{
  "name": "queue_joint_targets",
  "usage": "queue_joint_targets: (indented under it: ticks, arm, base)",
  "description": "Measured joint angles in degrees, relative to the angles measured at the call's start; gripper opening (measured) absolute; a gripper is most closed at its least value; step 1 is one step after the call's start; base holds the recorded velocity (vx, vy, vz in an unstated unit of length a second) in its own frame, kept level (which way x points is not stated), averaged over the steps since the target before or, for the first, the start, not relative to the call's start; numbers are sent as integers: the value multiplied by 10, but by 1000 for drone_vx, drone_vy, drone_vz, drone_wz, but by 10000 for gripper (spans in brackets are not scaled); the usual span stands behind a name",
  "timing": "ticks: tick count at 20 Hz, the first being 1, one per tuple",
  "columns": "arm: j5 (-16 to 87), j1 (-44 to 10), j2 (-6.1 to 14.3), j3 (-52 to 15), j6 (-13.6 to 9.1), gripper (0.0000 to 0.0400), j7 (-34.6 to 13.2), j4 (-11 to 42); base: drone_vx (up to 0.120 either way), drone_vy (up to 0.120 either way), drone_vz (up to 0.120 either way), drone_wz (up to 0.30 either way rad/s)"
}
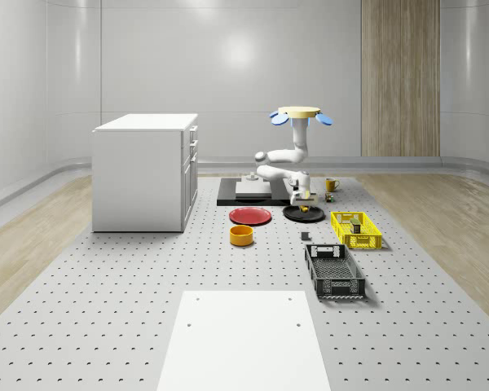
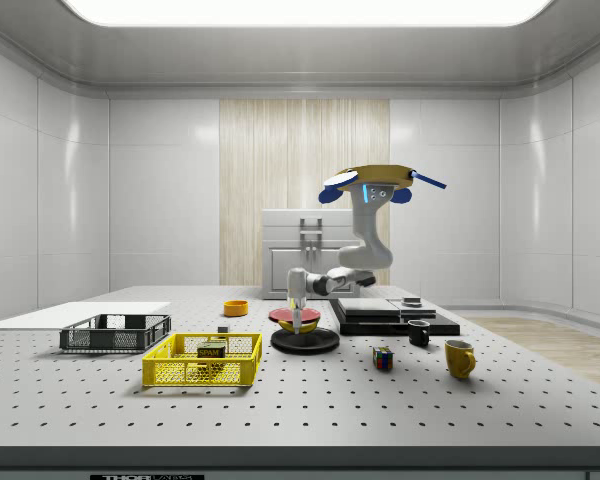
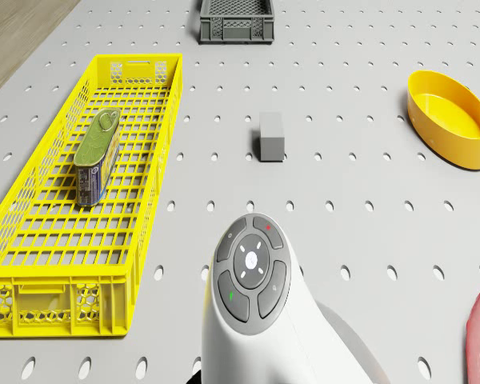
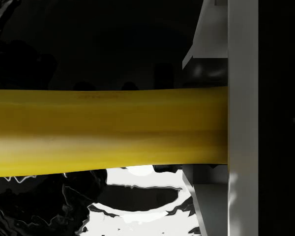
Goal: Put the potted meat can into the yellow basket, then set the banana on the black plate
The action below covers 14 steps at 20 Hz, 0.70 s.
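The potted meat can (image 3: 95, 157) already stands upright in the yellow basket (image 3: 156, 144), so that half looks done, and the banana is what matters now. The drone (image 1: 300, 114) hovers above the far side of the table (image 1: 147, 309), near the black slab (image 1: 228, 195), with the arm bent down so the gripper (image 1: 297, 198) hangs over the black plate (image 1: 292, 214). In the wrist view the banana (image 4: 108, 130) runs straight across the camera with its long axis crosswise to the fingers (image 4: 242, 118), and one finger presses flat on its end, so the gripper reads as clamped on the banana. The glossy black under it is the plate, so the fruit sits directly above its target and close to it. My guess is that only a short lowering and a release remain. Hard to judge: whether the banana already touches the plate, since the side view puts the gripper (image 2: 299, 322) low over the plate (image 2: 305, 342) but the gap is too small to read. The second finger is cut off in the wrist view. The drone view has the arm's wrist housing (image 3: 252, 268) covering the plate and the fruit, with a small grey block (image 3: 271, 136), an orange bowl (image 3: 450, 118) and a dark crate (image 3: 236, 20) lying around.
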<state>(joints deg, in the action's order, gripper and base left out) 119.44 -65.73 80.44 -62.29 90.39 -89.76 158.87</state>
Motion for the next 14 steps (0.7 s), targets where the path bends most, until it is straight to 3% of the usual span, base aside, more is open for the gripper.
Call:
queue_joint_targets:
  ticks: [3,6,14]
  arm:
    - [4,0,-2,5,2,293,-6,-2]
    - [-6,2,-2,-5,-3,349,-14,2]
    - [-55,7,-1,-55,-26,393,-25,22]
  base:
    - [0,0,0,0]
    - [0,0,0,0]
    - [0,0,0,0]
